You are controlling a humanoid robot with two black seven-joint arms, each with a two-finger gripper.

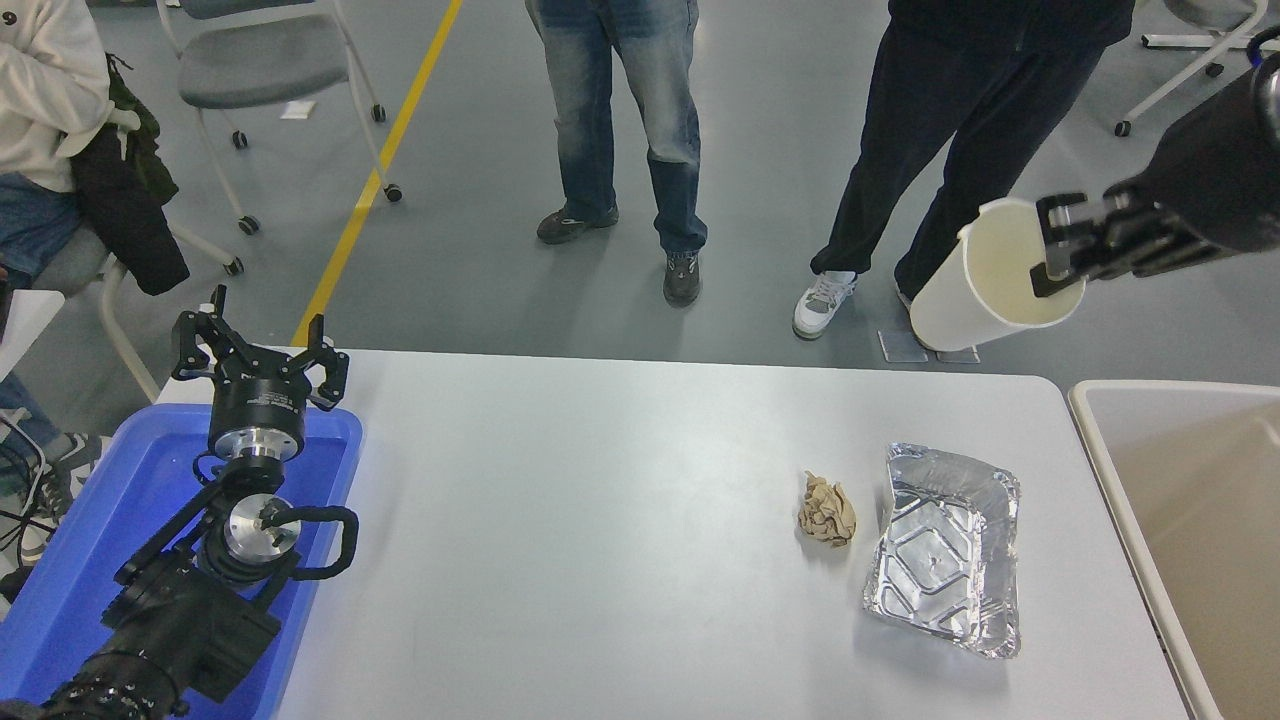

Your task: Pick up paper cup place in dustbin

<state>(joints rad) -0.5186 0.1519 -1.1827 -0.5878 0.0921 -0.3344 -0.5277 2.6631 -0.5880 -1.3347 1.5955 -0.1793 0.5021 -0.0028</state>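
The white paper cup (985, 285) hangs tilted high above the table's far right corner, its cream inside facing the camera. My right gripper (1062, 255) is shut on the cup's rim, one finger inside and one outside. The beige dustbin (1110, 425) stands at the table's right edge, below and to the right of the cup; only its left part shows. My left gripper (260, 358) is parked open over the blue tray at the lower left.
A tan paper wad (827, 510) and a silver foil tray (945, 560) lie on the white table (600, 520) at the right. The blue tray (90, 540) sits at the left edge. Three people and chairs are beyond the far side.
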